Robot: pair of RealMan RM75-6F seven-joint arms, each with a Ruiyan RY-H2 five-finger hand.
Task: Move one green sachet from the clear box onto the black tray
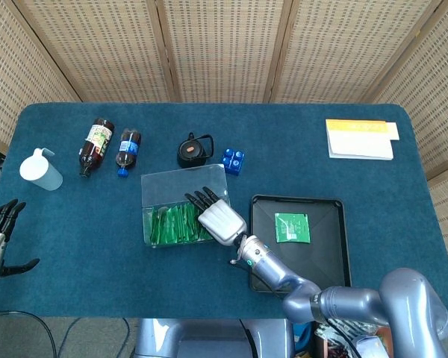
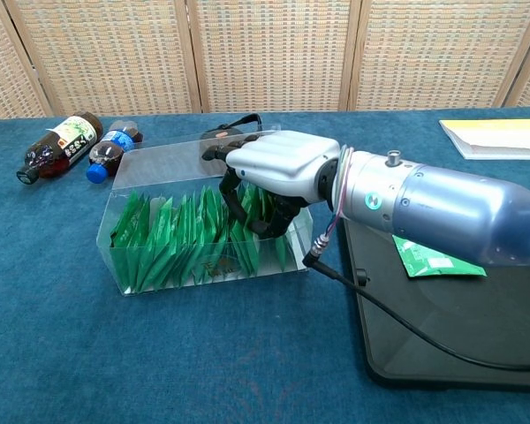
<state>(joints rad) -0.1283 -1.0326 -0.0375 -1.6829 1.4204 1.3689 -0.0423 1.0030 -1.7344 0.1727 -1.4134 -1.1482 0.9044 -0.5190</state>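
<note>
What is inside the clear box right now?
The clear box holds a row of upright green sachets. The right hand reaches in at its right end, hiding whether its fingers grip one.

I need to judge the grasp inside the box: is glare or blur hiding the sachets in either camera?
Head view: sharp and evenly lit, but the right hand covers part of the green sachets. Chest view: the clear box wall shows little glare, sachets readable, though the fingers block their tips.
</note>
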